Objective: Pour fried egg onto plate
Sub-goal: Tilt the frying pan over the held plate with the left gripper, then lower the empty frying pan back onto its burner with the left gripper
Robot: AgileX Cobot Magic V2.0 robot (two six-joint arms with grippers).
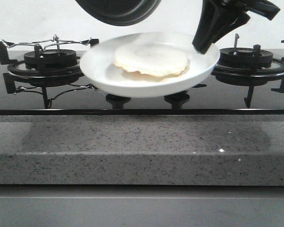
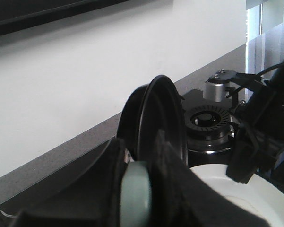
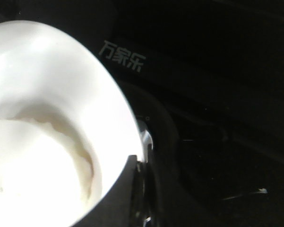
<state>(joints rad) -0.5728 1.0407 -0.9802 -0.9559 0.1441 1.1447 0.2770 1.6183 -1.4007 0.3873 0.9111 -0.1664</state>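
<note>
Speckled grey bench (image 1: pixel 142 156) carries a black glass hob with a burner (image 1: pixel 49 64) at each side, against a plain white wall.

Task status: transfer judged complete. Fried egg (image 1: pixel 152 60) lies flat in the plate (image 1: pixel 104 75), just inboard of the right claw (image 1: pixel 203 45).

Right claw: clamped on the plate rim, one finger over the edge, plate held clear above the hob.

Left claw (image 2: pixel 142 189): closed on the handle of the frying pan (image 2: pixel 153 118), which is tipped steeply and raised above the plate. Pan interior not visible; contents cannot be told.

Remaining, judged: set plate and pan down
</note>
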